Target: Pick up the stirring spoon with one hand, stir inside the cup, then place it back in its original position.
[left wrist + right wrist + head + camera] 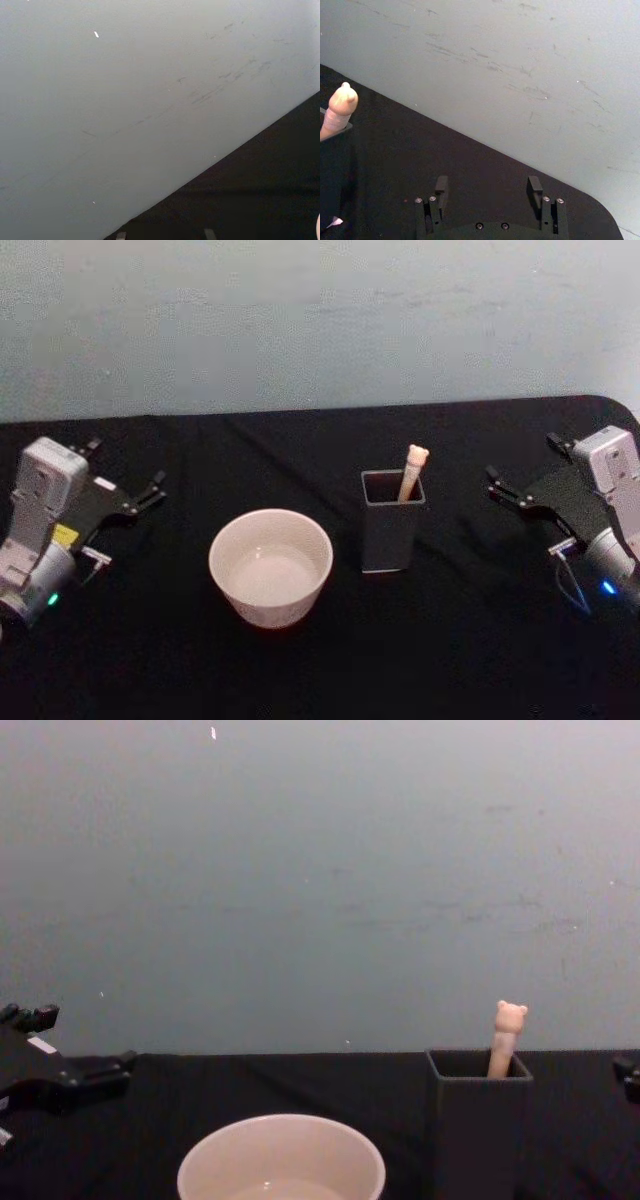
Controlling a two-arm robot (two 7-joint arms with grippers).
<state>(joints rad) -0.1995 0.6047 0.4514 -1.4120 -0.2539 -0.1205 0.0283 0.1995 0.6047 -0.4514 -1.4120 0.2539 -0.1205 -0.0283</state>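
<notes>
The stirring spoon (pixel 413 472) stands in the dark grey square-mouthed holder (pixel 390 525), its bear-head handle poking above the rim; its bowl is hidden inside. The cream-white cup (pixel 270 565) sits just left of the holder. In the chest view the spoon (pixel 506 1035) rises from the holder (pixel 478 1130), with the cup (pixel 282 1160) at the bottom. My left gripper (pixel 152 490) hovers open at the far left, well away from the cup. Open too, my right gripper (pixel 500 488) waits right of the holder. The right wrist view has the gripper (pixel 488 186) empty, with the spoon (pixel 340 107) off to one side.
A black cloth covers the table (pixel 320 670), with a pale grey-blue wall (pixel 320 320) close behind. The table's back right corner (pixel 612 405) is rounded. Bare cloth lies between each gripper and the two containers.
</notes>
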